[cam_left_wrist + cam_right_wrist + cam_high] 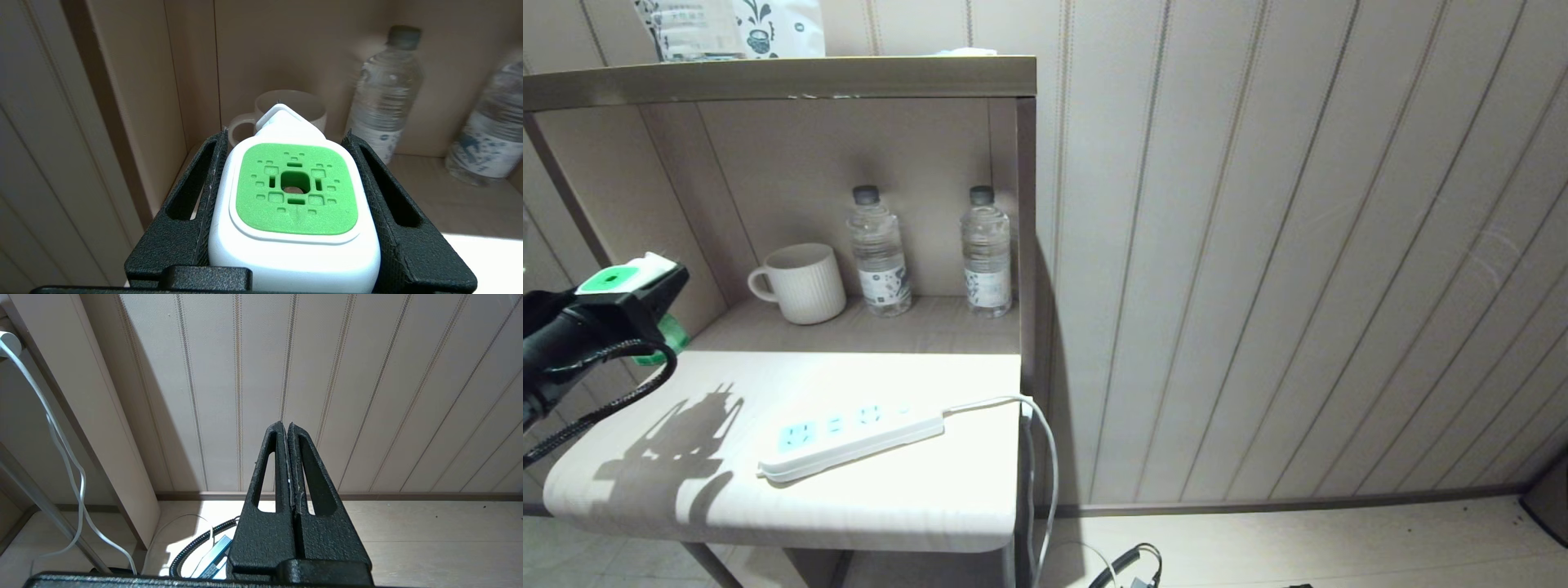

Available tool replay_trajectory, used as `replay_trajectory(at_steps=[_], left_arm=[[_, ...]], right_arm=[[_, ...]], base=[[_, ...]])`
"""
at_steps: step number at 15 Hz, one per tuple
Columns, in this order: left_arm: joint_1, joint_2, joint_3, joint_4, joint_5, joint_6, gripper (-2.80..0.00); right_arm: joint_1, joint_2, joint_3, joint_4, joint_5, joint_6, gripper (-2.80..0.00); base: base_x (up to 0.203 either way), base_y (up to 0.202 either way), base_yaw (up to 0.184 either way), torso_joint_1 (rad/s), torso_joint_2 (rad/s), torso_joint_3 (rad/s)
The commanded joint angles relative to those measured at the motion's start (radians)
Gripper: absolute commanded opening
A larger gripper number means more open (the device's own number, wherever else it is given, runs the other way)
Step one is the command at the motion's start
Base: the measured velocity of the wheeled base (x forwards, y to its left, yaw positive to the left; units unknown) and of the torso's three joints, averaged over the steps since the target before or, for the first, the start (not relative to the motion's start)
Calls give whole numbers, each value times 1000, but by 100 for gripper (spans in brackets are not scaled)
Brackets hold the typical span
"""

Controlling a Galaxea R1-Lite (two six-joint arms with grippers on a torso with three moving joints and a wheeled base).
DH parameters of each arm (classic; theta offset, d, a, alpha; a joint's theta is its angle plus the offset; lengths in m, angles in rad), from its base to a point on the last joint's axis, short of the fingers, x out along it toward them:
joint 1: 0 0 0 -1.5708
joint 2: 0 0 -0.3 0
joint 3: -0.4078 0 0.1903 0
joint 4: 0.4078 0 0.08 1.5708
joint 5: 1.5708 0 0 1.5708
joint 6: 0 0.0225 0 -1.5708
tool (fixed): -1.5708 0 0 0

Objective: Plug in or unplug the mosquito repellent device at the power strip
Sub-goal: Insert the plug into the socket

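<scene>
Two end effectors are showing: the left end effector (625, 290) is clamping the mosquito repellent device (627, 278) in the air, well apart from the power strip (849, 437) lying on the bench (931, 506) below and beside it. Every socket is sitting empty. The right end effector (288, 428) is hanging closed, idle.

Device (294, 196) prongs hidden; right bottle (490, 134) blurred, cropped

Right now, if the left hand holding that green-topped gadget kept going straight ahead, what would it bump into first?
Probably the mug: it sits dead ahead of the left hand and the mosquito repellent device, though depth is unclear.
</scene>
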State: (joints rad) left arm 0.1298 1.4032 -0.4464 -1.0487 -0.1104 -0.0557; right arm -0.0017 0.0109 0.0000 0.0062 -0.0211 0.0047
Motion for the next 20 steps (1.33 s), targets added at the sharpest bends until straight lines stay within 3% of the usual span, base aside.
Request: replay_trajectory(at_steps=[1,3,7,11,15,17,20], left_arm=[[-14,-214,-10,134,9,0,-280],[-28,-332,-38,320,41,1,-280],[-36,-426,-217,666,97,-6,-280],[-50,-452,-541,1177,98,-67,-280],[-133,-373,-972,1737,87,-157,-280],[-173,-289,-1168,2045,35,-191,-280],[-205,-125,-1378,2397,-114,-209,-280]], right_arm=[[0,0,0,0,0,0,-280],[0,0,0,0,0,0,-280],[0,0,0,0,0,0,-280],[0,0,0,0,0,0,-280],[0,0,0,0,0,0,-280],[0,0,0,0,0,0,-280],[0,0,0,1,0,0,-280]], base=[[0,0,0,0,0,0],[0,0,0,0,0,0],[0,0,0,0,0,0],[0,0,0,0,0,0],[0,0,0,0,0,0],[0,0,0,0,0,0],[0,0,0,0,0,0]])
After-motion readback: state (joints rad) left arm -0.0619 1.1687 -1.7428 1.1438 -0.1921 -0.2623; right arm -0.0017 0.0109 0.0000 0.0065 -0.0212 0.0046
